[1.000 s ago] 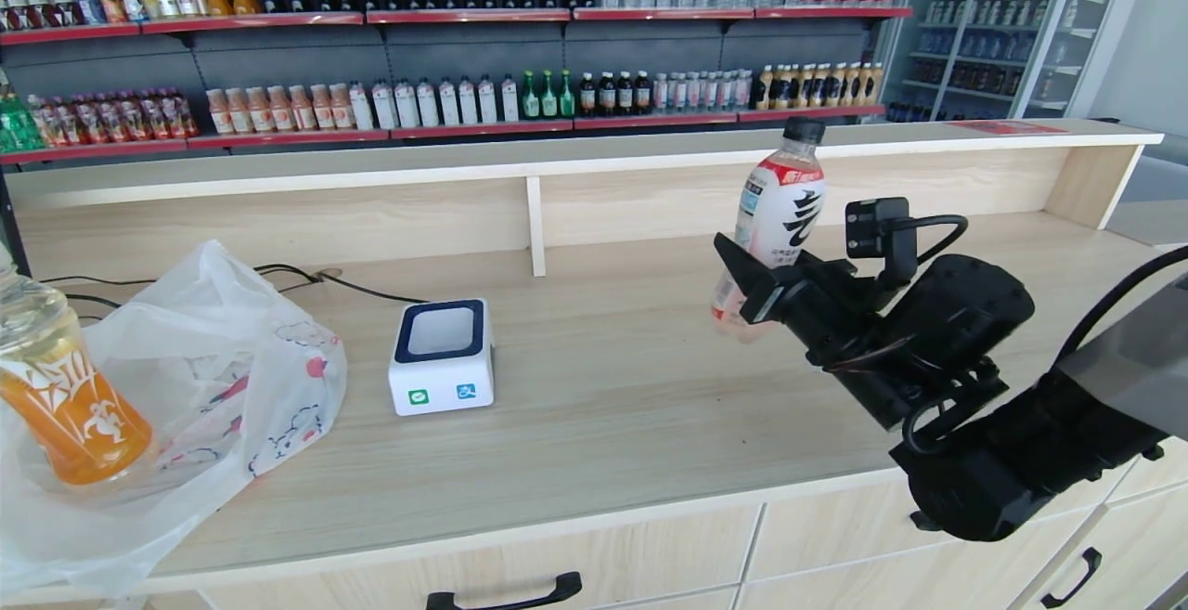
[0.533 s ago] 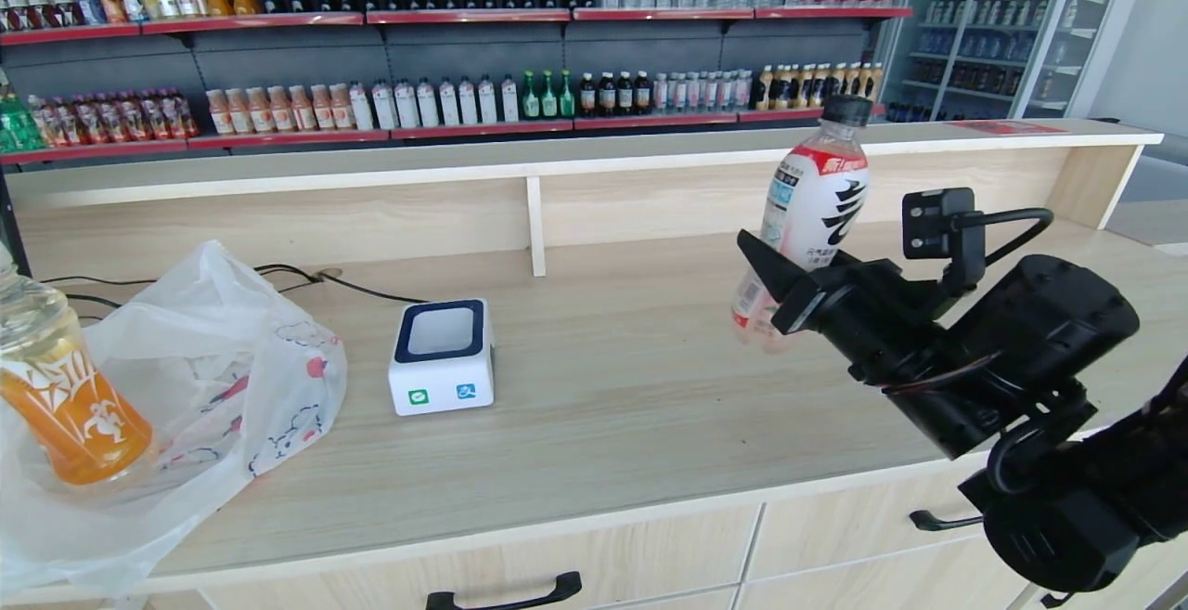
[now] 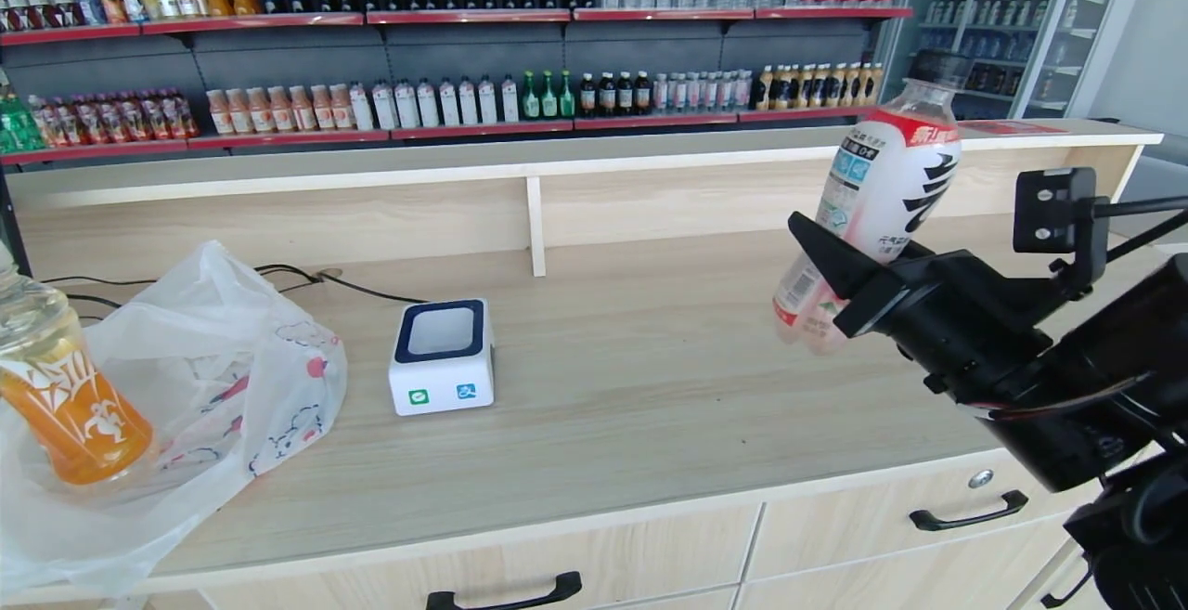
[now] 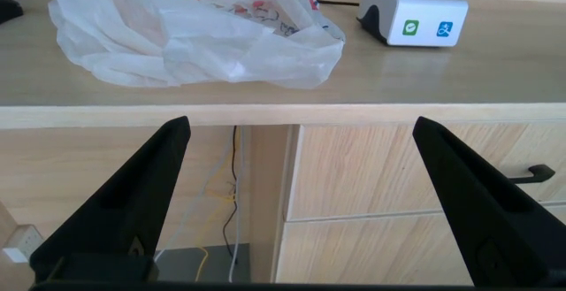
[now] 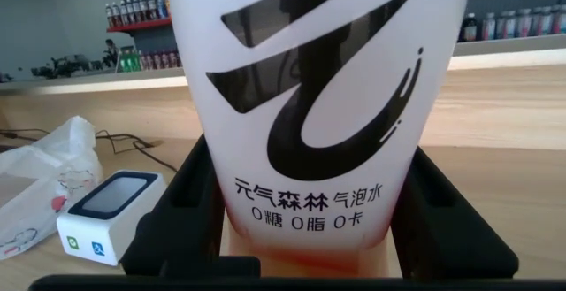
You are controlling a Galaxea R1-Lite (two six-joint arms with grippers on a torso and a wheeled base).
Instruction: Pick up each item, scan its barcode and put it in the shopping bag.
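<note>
One orange bottle [image 3: 65, 396] looked bagged already; right pincer [image 3: 840, 253] was clamped on white bottle [image 3: 882, 183], scanner [image 3: 442, 356] well apart from it, shopping bag [image 3: 213, 350] farther beyond, scan and bagging left

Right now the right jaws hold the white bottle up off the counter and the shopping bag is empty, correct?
No. The shopping bag is not empty: the head view shows an orange drink bottle standing inside it. The rest holds: the right jaws hold the white bottle up off the counter.
</note>
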